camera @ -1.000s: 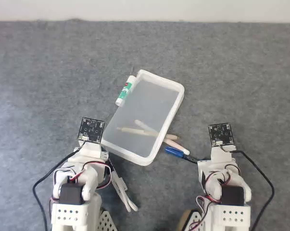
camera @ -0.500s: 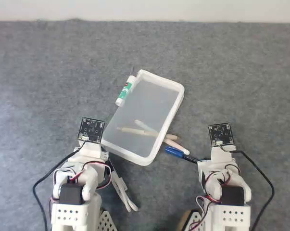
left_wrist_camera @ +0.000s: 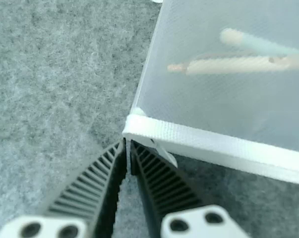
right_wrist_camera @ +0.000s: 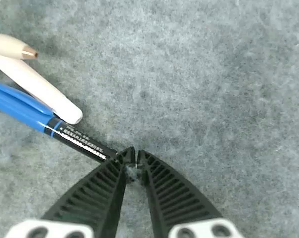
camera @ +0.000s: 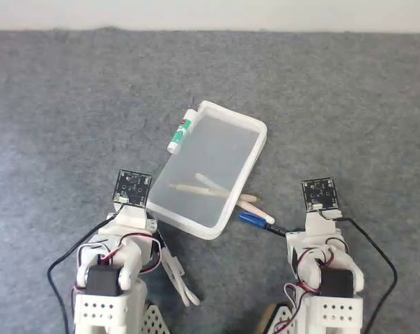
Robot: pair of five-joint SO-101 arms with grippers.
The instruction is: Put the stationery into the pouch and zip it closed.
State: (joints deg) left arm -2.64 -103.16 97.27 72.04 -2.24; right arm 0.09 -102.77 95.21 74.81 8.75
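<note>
My right pincer (right_wrist_camera: 134,157) is pressed together, its tip at the blue pen's (right_wrist_camera: 15,104) dark end. The pen stretches away toward the pouch (camera: 216,149). My left pincer (left_wrist_camera: 127,148), also pressed together, sits at the pouch's corner.

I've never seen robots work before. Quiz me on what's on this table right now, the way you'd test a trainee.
1. True or false: the blue pen lies inside the pouch.
2. Which thing ends right at the right gripper? A) blue pen B) pouch
3. Fill in: through the pouch's see-through side, ___ pens show inside.
Key: 1 false, it lies on the table beside the pouch; 2 A; 3 two.
</note>
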